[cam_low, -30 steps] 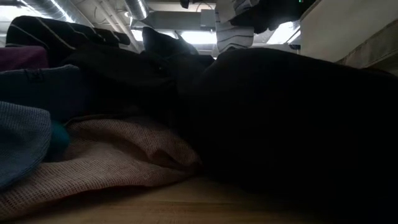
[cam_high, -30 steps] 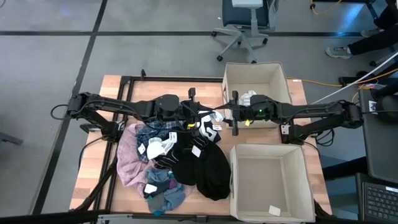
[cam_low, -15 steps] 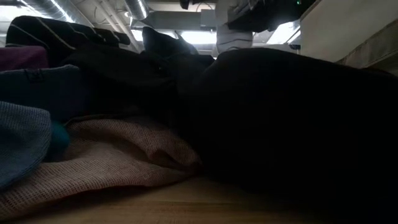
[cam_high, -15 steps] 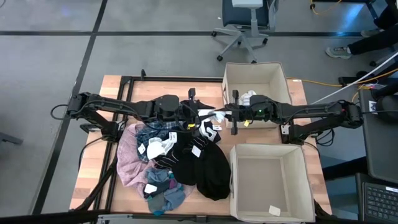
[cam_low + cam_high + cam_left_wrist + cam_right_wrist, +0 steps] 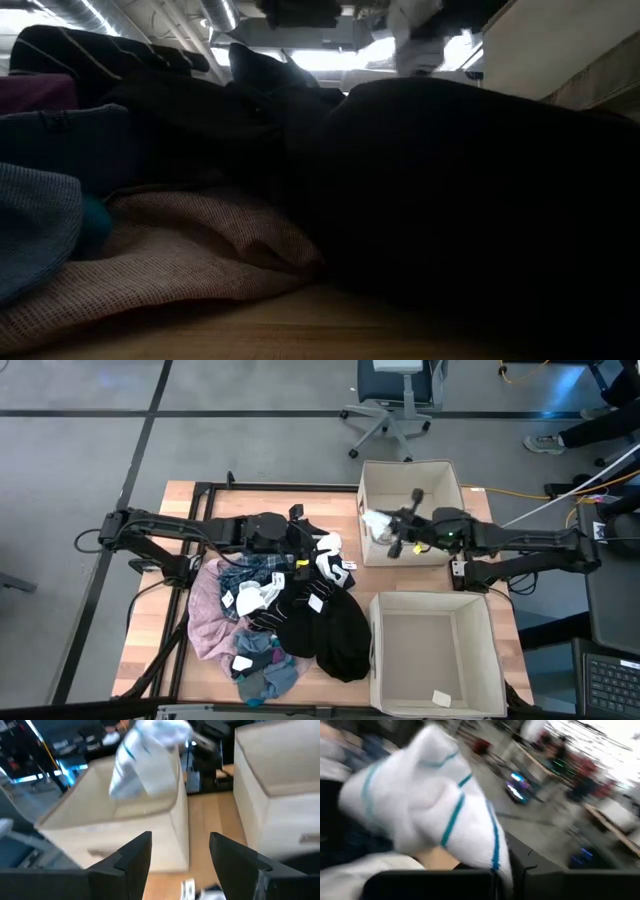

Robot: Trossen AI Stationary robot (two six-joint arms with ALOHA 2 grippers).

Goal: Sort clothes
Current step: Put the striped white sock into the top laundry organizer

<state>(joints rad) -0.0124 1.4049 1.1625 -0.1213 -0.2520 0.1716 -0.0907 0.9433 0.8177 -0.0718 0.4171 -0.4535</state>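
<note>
Over the heap of clothes [image 5: 285, 615], the left gripper [image 5: 308, 532] reaches level toward the bins, fingers partly open and empty. Farther on, the right gripper [image 5: 392, 540] stretches flat over the far bin [image 5: 452, 478] — clamped on a white sock with teal stripes [image 5: 427, 812].

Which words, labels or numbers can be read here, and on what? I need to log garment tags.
None can be read.
White tags on the clothes: too small to read.
White sock in the right gripper: teal stripes only, no text.
Beige bins: no lettering visible.
</note>
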